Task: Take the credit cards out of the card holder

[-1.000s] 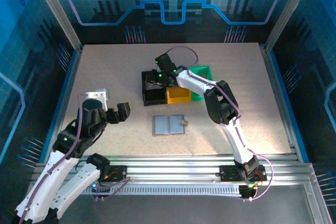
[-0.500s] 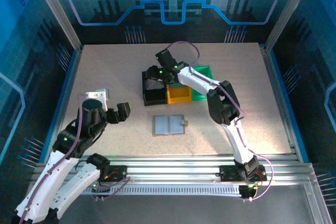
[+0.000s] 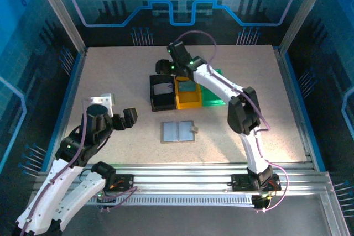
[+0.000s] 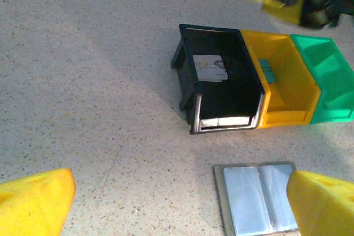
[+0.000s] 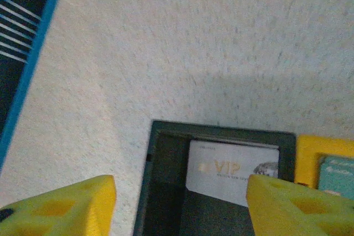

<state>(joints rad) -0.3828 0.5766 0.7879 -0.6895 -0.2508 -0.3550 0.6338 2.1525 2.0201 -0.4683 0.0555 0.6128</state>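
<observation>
Tool of the left arm (image 4: 177, 203) over bare tabletop (image 4: 83, 81) at left: gapes wide, grips nothing. Card holder (image 3: 178, 131) at centre: lies unfolded, flat, near the bins. Black bin (image 4: 232, 95): holds pale credit card (image 4: 210, 67); touches yellow bin (image 4: 287, 103) with bluish card (image 4: 267, 72); green bin (image 4: 329, 75) beside. Tool of the right arm (image 5: 182, 203): hangs above black bin, jaws apart, empty

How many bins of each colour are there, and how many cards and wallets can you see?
black bin: 1
yellow bin: 1
green bin: 1
cards in sight: 2, a white card in the black bin and a bluish card in the yellow bin
wallet: 1, lying open on the table
Total: 6
</observation>
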